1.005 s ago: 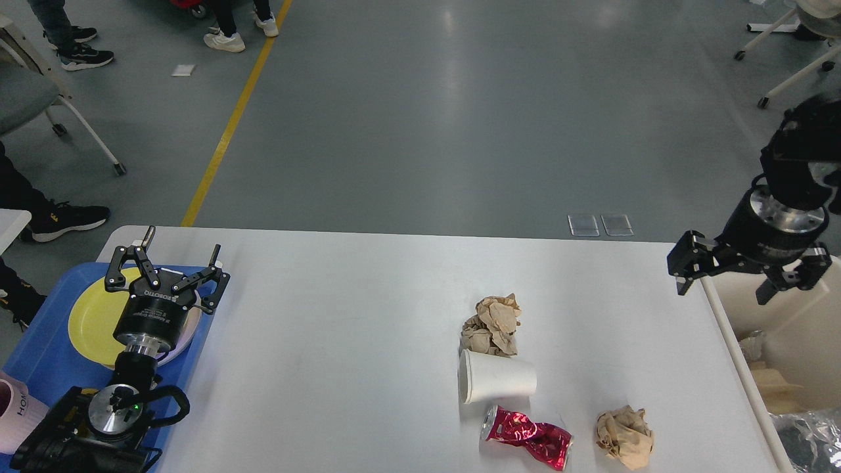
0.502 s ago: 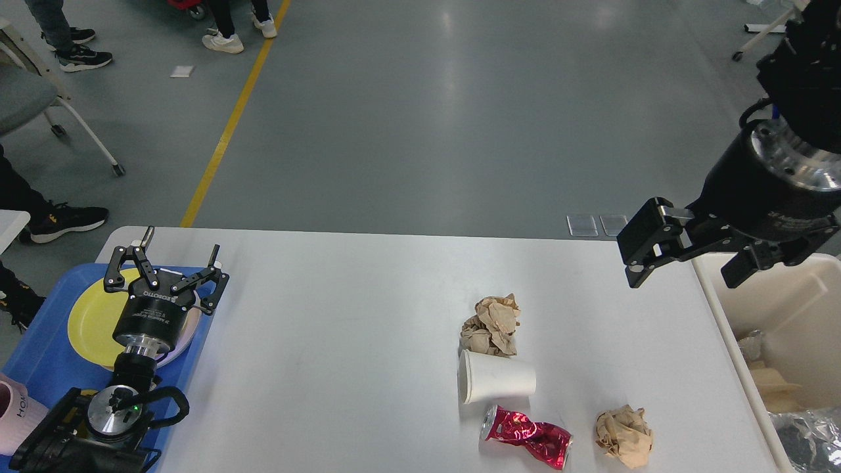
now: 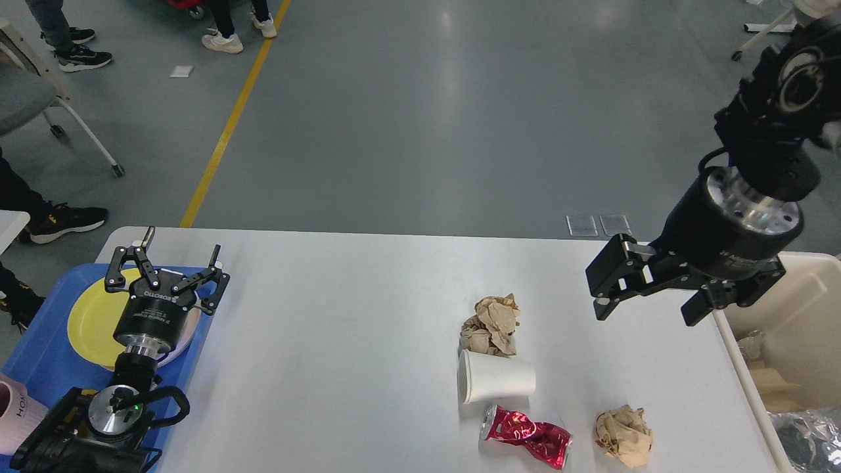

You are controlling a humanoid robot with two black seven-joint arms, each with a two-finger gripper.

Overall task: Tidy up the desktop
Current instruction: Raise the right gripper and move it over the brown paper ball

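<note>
The white desktop (image 3: 341,309) holds a crumpled brown paper ball (image 3: 491,324), a white paper cup (image 3: 496,377) lying on its side, a crushed red can (image 3: 527,444) and a second brown paper ball (image 3: 623,435). My right gripper (image 3: 647,316) is open and empty, hovering above the table's right part, up and right of the cup. My left gripper (image 3: 166,260) is open and empty above the yellow plate (image 3: 92,318) on the blue tray (image 3: 39,358) at the left edge.
A cream bin (image 3: 798,341) with trash in it stands by the table's right edge. A pink cup (image 3: 16,414) sits on the tray's near corner. People's feet and chairs are on the grey floor beyond the table.
My right gripper has moved left and up, from over the bin's edge to over the table's right part. The left arm and the items on the table have not moved.
</note>
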